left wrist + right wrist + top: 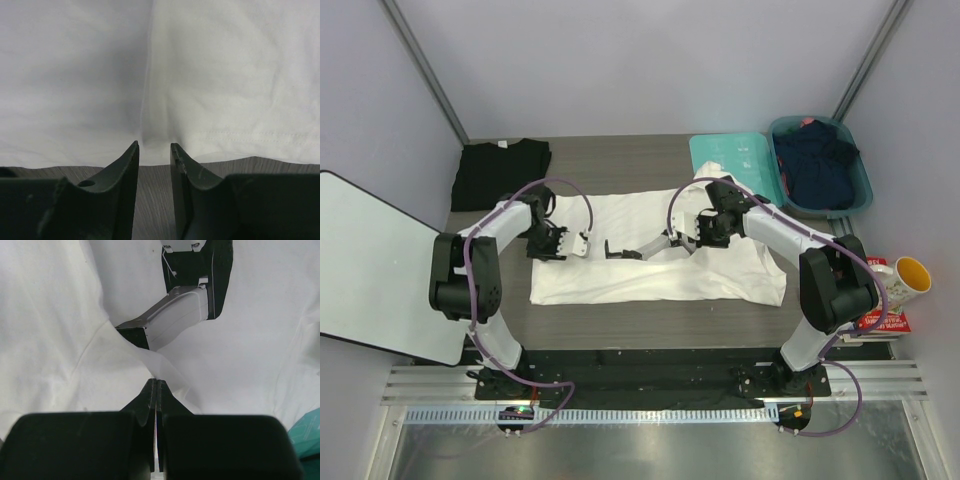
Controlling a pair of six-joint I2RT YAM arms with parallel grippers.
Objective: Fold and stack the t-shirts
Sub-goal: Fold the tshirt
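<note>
Two grippers | my left [154, 145] parted (table [155, 200] showing between) at white shirt [225, 75] hem | my right [156, 382] pinching it.

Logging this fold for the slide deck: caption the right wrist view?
Right gripper pinched shut on a raised fold of the white t-shirt.

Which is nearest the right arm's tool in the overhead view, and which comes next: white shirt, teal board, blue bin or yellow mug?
1. white shirt, mid-table, pinched in the right tool.
2. teal board, farther back and to the right.
3. blue bin, in the back right corner beyond the board.
4. yellow mug, at the table's right edge.
</note>
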